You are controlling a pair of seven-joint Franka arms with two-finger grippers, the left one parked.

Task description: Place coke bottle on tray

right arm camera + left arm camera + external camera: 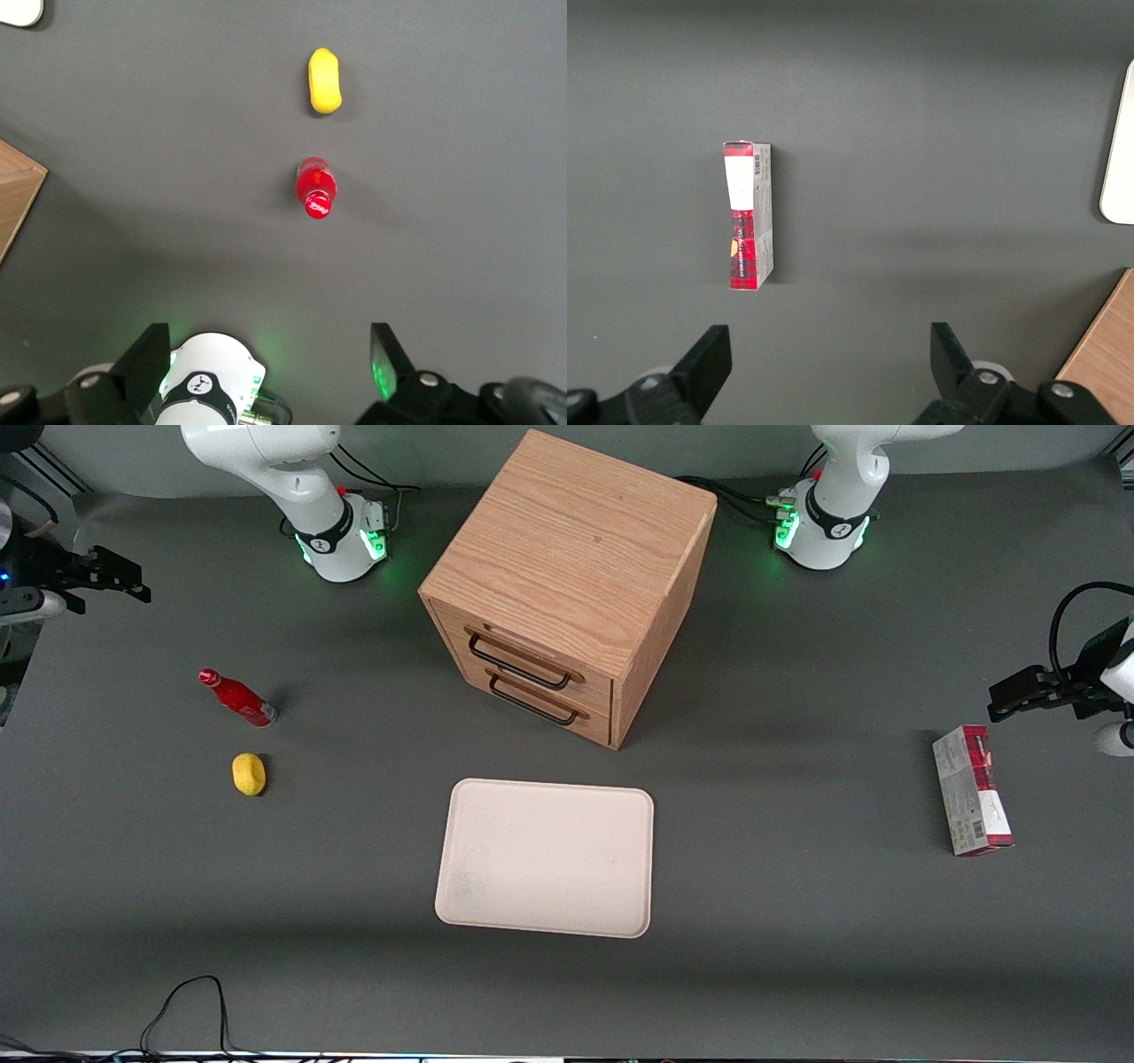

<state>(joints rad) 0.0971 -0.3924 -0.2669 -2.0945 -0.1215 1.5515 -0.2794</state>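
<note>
The coke bottle (pixel 236 697) is small and red with a red cap, and stands upright on the grey table toward the working arm's end. The right wrist view shows it from above (pixel 315 188). The cream-white tray (pixel 547 856) lies flat and bare, nearer the front camera than the cabinet; a corner of it shows in the right wrist view (pixel 19 11). My right gripper (pixel 120 576) hangs high over the table edge at the working arm's end, farther from the front camera than the bottle and well apart from it. It is open and empty (pixel 268 350).
A yellow lemon-like object (pixel 249 773) lies beside the bottle, nearer the front camera (pixel 324 81). An oak two-drawer cabinet (pixel 567 584) stands mid-table, drawers shut. A red-and-grey carton (pixel 972 790) lies toward the parked arm's end. A black cable (pixel 186 1001) loops at the front edge.
</note>
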